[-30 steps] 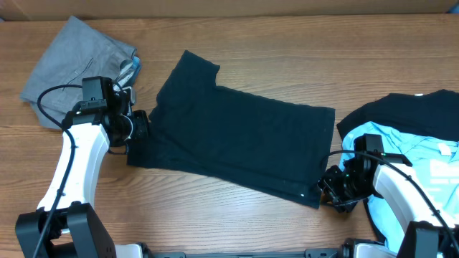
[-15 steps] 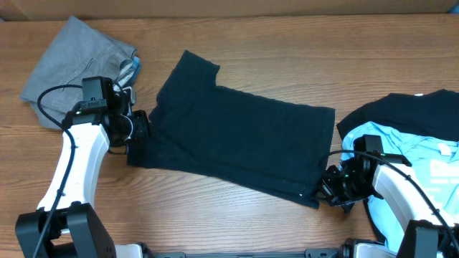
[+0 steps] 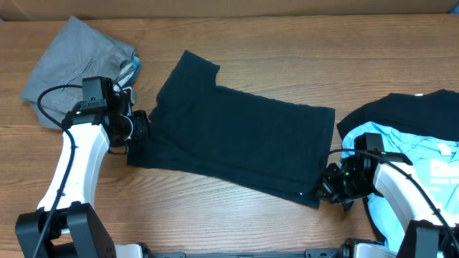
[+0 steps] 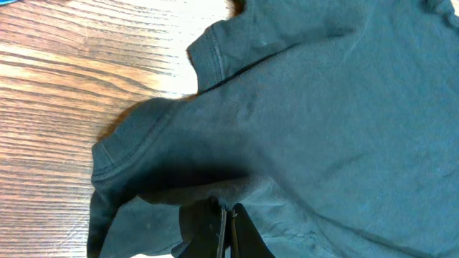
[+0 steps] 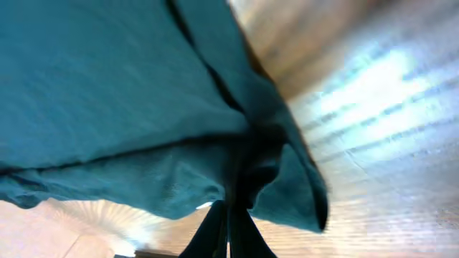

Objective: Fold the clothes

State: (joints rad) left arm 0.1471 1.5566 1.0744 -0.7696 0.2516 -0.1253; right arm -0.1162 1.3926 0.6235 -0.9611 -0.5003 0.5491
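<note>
Pinching the dark shirt (image 3: 237,143), your left gripper (image 4: 224,223) had its jaws pressed tight on a fold by the sleeve. Your right gripper (image 5: 229,221) squeezed the shirt's bottom corner. The cloth lay spread between both jaws on the table (image 3: 251,29).

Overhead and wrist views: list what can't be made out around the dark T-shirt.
- Light blue shirt, overhead: cut off by the right edge, partly under the right arm.
- Black garment, overhead: cut off by the right edge, partly under the light blue shirt.
- Small bluish item by the gray garment, overhead: too small, half behind the left arm.
- Dark T-shirt hem, right wrist: blurred, stitching unreadable.
</note>
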